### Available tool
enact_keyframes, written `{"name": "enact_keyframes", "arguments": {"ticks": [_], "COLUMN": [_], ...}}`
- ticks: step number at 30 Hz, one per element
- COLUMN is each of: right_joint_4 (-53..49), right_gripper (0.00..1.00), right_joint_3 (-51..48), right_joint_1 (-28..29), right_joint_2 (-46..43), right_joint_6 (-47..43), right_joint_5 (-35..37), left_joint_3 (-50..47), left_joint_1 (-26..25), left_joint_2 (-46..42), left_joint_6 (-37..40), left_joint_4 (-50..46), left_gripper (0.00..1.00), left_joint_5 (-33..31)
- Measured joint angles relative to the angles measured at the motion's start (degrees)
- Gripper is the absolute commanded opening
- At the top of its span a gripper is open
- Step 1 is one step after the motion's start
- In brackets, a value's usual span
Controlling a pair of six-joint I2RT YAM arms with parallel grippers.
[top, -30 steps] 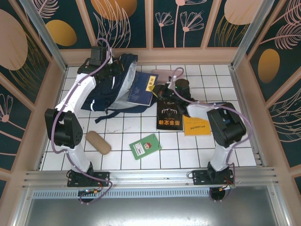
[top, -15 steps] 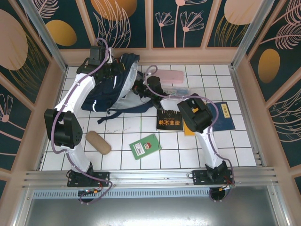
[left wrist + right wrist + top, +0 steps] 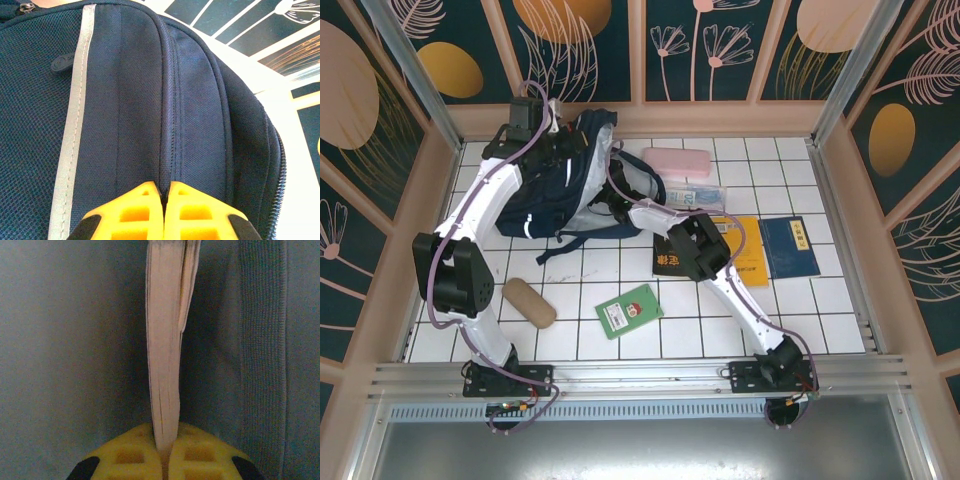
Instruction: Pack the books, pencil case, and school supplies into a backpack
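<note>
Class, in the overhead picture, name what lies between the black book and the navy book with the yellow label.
The yellow-orange book lies flat between the black book and the navy book; the top view shows it.

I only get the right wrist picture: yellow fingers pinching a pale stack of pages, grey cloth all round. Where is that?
Observer: Seen from above, the right gripper, with its book, is inside the open backpack, toward the table's far left.
Operator: Does anything hold the bag?
Observer: Yes, the left gripper is shut on a ridge of its navy fabric.
Operator: What waits outside?
Observer: A green book lies flat on the tiles near the arms' bases.
</note>
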Motion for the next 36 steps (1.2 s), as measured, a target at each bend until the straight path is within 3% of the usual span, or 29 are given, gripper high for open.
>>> {"name": "enact_keyframes", "arguments": {"ticks": [3,11,25,36], "right_joint_4": [-1.86,-2.8,-4.76,-7.23], "right_gripper": [0.38,0.7,0.74,0.73], "right_joint_3": [0.96,-2.16,-24.98,-45.05], "right_joint_1": [-0.2,-0.85,-3.3,-7.98], "right_joint_2": [0.48,-1.88,-20.11,-40.94], "right_joint_6": [-0.15,-2.64,-6.34,-13.27], "right_joint_5": [-1.18,-3.08,-2.73,0.76], "left_joint_3": [-1.07,-2.32,-2.34,-3.17], "left_joint_1": [-0.02,-0.02,0.24,0.42], "left_joint_2": [-1.01,-2.12,-2.75,-2.8], "left_joint_6": [0.02,0.85,5.44,9.84], "left_joint_4": [0.0,-0.02,-2.99,-4.31], "left_gripper": [0.0,0.0,0.0,0.0], "left_joint_5": [-0.39,-2.05,-10.56,-15.21]}}
